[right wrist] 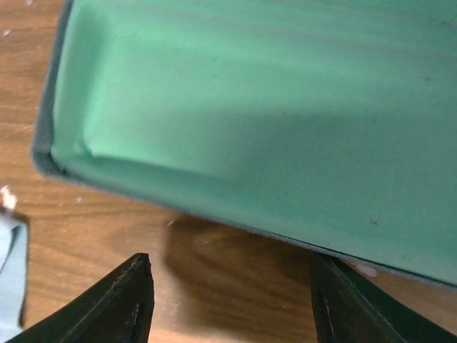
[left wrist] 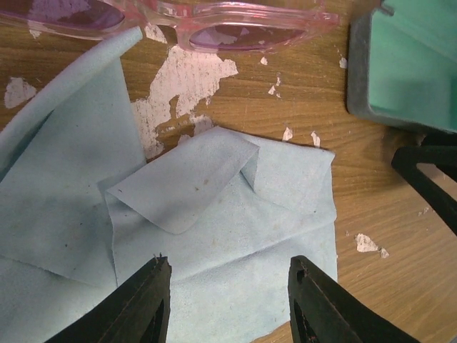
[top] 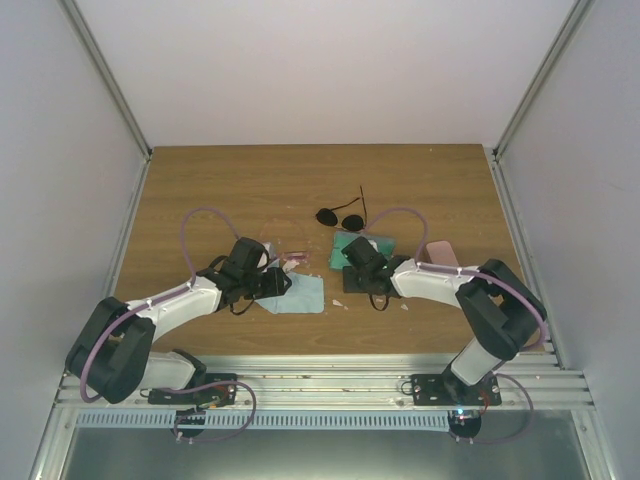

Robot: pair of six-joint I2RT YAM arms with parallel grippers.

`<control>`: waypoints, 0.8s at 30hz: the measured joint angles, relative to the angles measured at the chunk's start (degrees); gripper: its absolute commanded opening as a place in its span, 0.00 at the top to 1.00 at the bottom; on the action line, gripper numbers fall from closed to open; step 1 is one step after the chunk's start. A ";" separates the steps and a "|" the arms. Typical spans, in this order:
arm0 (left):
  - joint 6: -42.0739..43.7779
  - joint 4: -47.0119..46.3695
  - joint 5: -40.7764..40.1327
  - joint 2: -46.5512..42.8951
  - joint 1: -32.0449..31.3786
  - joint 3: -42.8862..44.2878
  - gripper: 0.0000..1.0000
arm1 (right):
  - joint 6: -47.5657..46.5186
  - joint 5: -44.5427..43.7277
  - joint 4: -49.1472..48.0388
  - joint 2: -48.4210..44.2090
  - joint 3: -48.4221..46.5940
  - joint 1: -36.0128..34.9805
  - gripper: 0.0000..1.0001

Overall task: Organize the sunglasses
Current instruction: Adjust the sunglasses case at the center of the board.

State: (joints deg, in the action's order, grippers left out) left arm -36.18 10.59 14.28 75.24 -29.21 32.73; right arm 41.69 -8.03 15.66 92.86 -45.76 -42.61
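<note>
translucent pink-framed sunglasses (left wrist: 214,21) lie on the wooden worktop (left wrist: 400,236) just past the folded light blue cloth (left wrist: 214,214); thin black dark-lens sunglasses (top: 340,217) sit beyond the open green-lined grey case (right wrist: 285,107). left tool (left wrist: 230,266) open, empty, over cloth. right tool (right wrist: 230,261) open, empty, at case edge. likely pre-grasp: left must reach forward onto pink frame.
</note>
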 measured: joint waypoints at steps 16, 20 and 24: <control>-0.48 0.02 -1.95 -1.81 0.00 0.00 0.52 | -4.44 1.29 4.83 0.48 -2.73 -6.82 0.40; -0.83 0.17 -3.26 -4.28 0.00 0.00 0.52 | -5.27 2.47 6.05 2.38 -6.80 -12.44 0.41; -0.92 0.37 -4.26 -5.20 0.00 0.00 0.52 | -5.92 2.60 6.47 6.14 -9.70 -15.30 0.47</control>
State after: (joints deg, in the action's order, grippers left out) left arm -37.10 10.96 10.02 70.04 -29.21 32.73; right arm 35.77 -5.43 22.13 99.00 -55.46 -57.91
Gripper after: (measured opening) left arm 0.481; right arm 0.571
